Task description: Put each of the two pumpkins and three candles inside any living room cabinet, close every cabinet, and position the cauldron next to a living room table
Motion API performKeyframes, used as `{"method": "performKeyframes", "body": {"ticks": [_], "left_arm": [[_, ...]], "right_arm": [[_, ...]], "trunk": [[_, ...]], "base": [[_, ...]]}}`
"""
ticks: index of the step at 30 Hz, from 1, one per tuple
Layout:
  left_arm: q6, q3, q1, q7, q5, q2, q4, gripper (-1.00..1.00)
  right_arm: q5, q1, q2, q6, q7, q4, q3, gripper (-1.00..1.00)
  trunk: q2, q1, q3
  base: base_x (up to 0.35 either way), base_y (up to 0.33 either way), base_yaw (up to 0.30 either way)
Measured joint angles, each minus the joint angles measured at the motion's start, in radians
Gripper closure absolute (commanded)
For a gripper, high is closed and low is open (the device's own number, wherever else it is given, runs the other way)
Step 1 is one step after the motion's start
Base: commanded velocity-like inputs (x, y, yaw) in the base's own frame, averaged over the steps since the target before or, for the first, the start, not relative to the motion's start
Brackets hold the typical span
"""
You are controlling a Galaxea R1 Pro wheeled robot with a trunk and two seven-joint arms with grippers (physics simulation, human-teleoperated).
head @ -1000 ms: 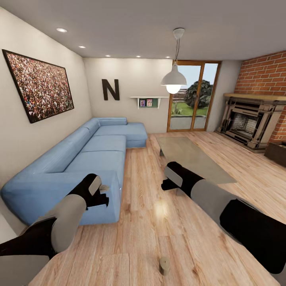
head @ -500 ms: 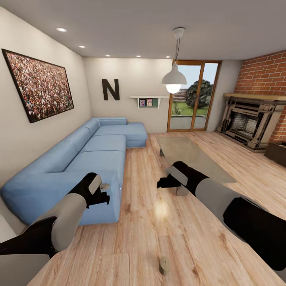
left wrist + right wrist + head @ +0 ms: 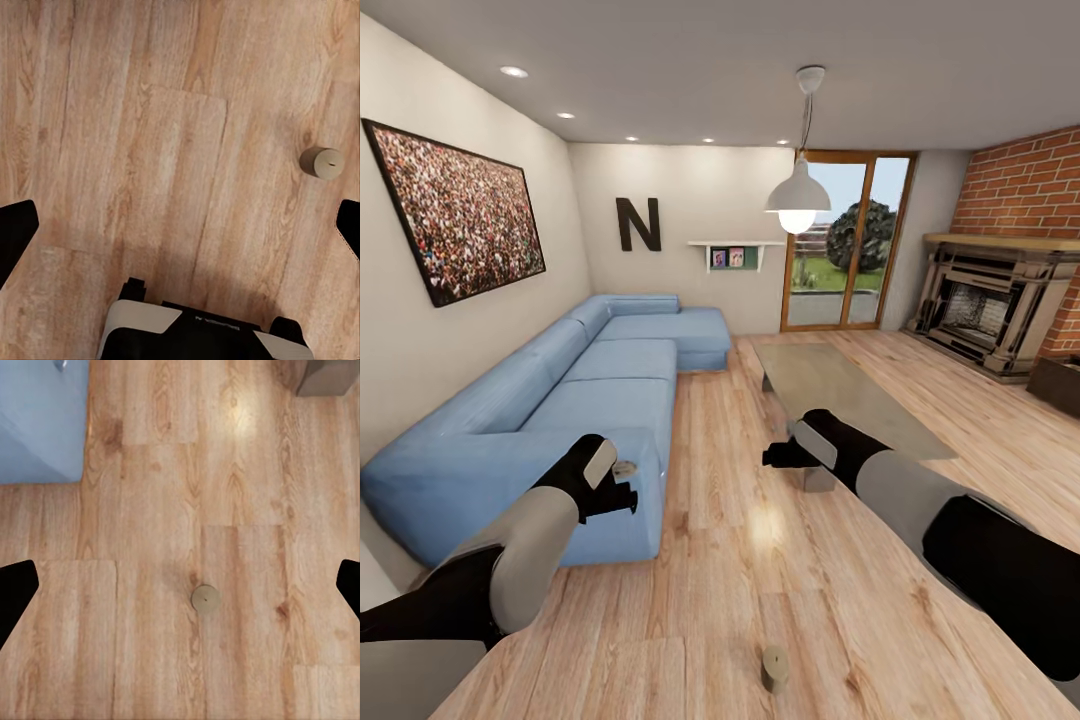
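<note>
Candle (image 3: 774, 667) stands loose on floor (image 3: 740, 560); my left gripper (image 3: 180, 225) and right gripper (image 3: 180, 585) spread empty; nothing visibly stowed.

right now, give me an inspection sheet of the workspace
surface: wood plank floor, bare around the robot.
job's things: one candle upright on the floor close in front; another candle on the sofa's near arm; glass table ahead; cabinet corner at far right.
clutter: nothing seen.
grippers: left pincer and right pincer raised, both open and empty.
cables: nothing seen.
surroundings: blue sofa, fireplace, brick wall, glass door, pendant lamp.
</note>
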Motion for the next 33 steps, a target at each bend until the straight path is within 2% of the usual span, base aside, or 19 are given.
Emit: {"method": "performKeyframes", "body": {"ticks": [5,10,17,20,21,24,33], "left_arm": [[-0.028,0.001,0.000,0.003,0.053,0.001,-0.002,-1.00],[-0.032,0.003,0.000,0.005,0.072,-0.004,-0.006,-1.00],[-0.033,0.005,0.000,0.001,0.076,-0.021,-0.005,-1.00],[-0.032,0.007,0.000,0.001,0.077,-0.024,-0.005,-1.00],[-0.028,0.008,0.000,0.002,0.078,-0.028,-0.006,-1.00],[-0.029,0.008,0.000,0.002,0.077,-0.032,-0.005,-1.00],[-0.028,0.005,0.000,0.003,0.075,-0.029,-0.005,-1.00]], "right_arm": [[0.000,0.001,-0.004,-0.001,0.004,-0.004,-0.002,-1.00],[0.000,0.001,-0.016,0.000,0.005,-0.009,-0.006,-1.00],[-0.005,0.002,-0.020,0.003,0.018,-0.010,-0.003,-1.00],[-0.021,0.001,-0.030,0.002,0.104,-0.006,-0.003,-1.00],[-0.041,0.003,-0.051,0.001,0.207,0.001,-0.002,-1.00],[-0.047,0.005,-0.056,0.000,0.233,0.009,0.000,-1.00],[-0.045,0.006,-0.057,-0.004,0.236,0.045,-0.003,-1.00]], "trunk": [[-0.035,0.019,-0.016],[-0.070,0.038,-0.031],[-0.119,0.065,-0.061],[-0.140,0.077,-0.075],[-0.147,0.081,-0.079],[-0.168,0.092,-0.093],[-0.231,0.127,-0.133]], "base": [[0.000,0.000,0.000],[0.000,0.000,0.000],[0.000,0.000,0.010],[0.000,0.000,0.088],[0.000,0.000,0.169],[0.000,0.000,0.188],[0.000,0.000,0.203]]}}
